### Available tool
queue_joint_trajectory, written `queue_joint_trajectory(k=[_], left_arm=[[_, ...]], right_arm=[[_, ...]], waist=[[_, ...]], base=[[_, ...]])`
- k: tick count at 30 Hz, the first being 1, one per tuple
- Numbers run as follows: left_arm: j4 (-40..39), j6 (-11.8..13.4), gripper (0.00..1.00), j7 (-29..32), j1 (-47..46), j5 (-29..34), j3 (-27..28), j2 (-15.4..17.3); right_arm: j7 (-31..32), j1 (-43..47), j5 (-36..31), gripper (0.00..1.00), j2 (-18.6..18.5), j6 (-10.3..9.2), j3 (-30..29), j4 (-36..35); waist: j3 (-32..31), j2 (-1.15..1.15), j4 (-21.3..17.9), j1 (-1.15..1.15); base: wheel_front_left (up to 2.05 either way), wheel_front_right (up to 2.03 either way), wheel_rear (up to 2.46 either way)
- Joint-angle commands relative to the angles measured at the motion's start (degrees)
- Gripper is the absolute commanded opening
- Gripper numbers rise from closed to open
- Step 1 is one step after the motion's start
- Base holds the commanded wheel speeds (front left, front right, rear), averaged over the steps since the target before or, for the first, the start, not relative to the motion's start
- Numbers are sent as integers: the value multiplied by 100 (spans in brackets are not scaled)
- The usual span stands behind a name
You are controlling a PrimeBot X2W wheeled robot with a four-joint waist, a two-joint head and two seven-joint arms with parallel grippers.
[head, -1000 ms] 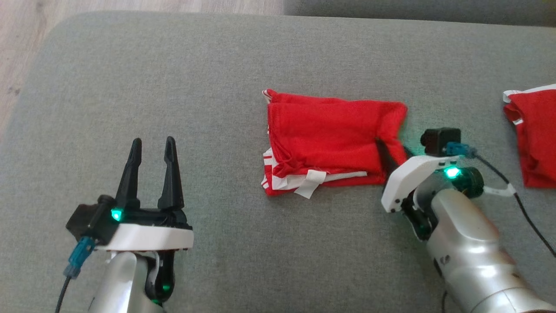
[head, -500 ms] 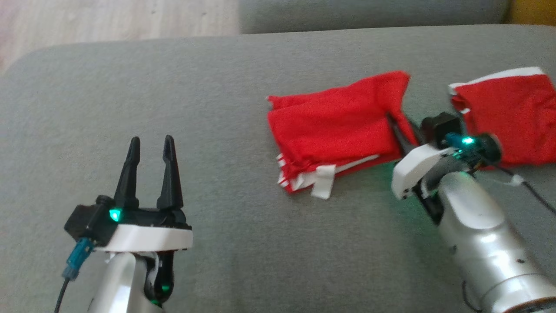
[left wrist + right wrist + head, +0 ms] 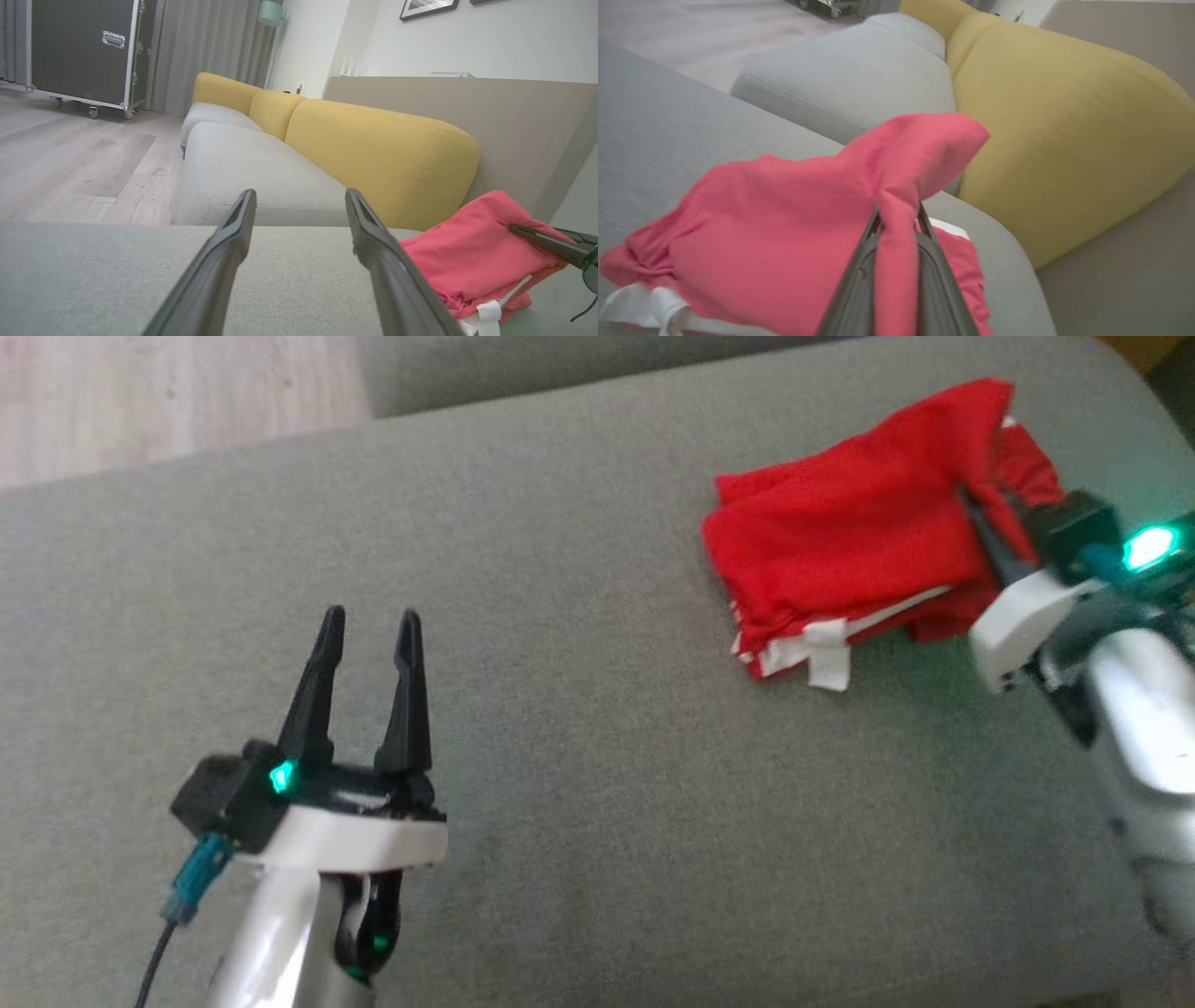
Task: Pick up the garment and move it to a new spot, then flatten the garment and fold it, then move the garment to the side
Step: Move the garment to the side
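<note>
The garment (image 3: 840, 541) is a folded red piece with white trim, lying on the grey sofa seat (image 3: 579, 616) at the upper right of the head view. My right gripper (image 3: 971, 509) is shut on its right edge, and the cloth bunches up between the fingers (image 3: 859, 280) in the right wrist view. That pinched corner of the garment (image 3: 784, 224) is raised while the rest rests on the cushion. At the lower left my left gripper (image 3: 372, 621) stands open, holding nothing, well apart from the garment (image 3: 467, 252).
More red cloth with a white edge (image 3: 959, 254) lies under and behind the held corner. Yellow back cushions (image 3: 373, 149) rise behind the seat. Beyond the seat's far left edge are a wooden floor (image 3: 70, 158) and a black wheeled case (image 3: 79, 46).
The right gripper closed on the garment's right edge and pulled it rightward, up to the other red cloth. The head camera has turned. The left gripper stays open.
</note>
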Motion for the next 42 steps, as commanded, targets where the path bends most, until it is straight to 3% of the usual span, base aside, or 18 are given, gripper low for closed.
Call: queue_joint_trajectory(k=[1, 8, 12, 23, 24, 25, 35, 42], left_arm=[[-219, 8, 100, -36, -362, 30, 124, 127], [-230, 8, 100, -36, -686, -13, -63, 241], [-188, 8, 100, -36, -849, -71, -157, 302], [-143, 8, 100, -36, -985, -137, -135, 376], [-141, 8, 100, -36, -985, -138, -129, 379], [-138, 8, 100, -36, -983, -139, -120, 382], [-73, 8, 100, -36, -953, -154, -9, 378], [-91, 8, 100, -36, -738, -127, 287, 303]], right_arm=[[95, -250, -11, 0, -199, -5, 80, -298], [483, -403, 44, 0, -1065, -5, -109, -562], [672, -492, -53, 0, -1416, -5, -611, -375], [824, -403, -303, 0, -1288, -5, -1436, 72], [834, -399, -299, 19, -1248, -5, -1511, 92], [836, -395, -303, 100, -1204, -5, -1585, 98], [652, -471, -459, 100, -886, -5, -1775, -138], [409, -503, -211, 100, -226, -5, -1618, -751]], waist=[[229, 0, -151, 0], [695, 0, -163, 0], [953, 0, -45, 0], [1145, 0, 107, 0], [1147, 0, 106, 0], [1146, 0, 101, 0], [955, 0, 35, 0], [448, 0, 23, 0]], base=[[0, 0, 0], [0, 0, 0], [0, 0, 0], [0, 0, 0], [0, 0, 0], [0, 0, 0], [0, 0, 0], [0, 0, 0]])
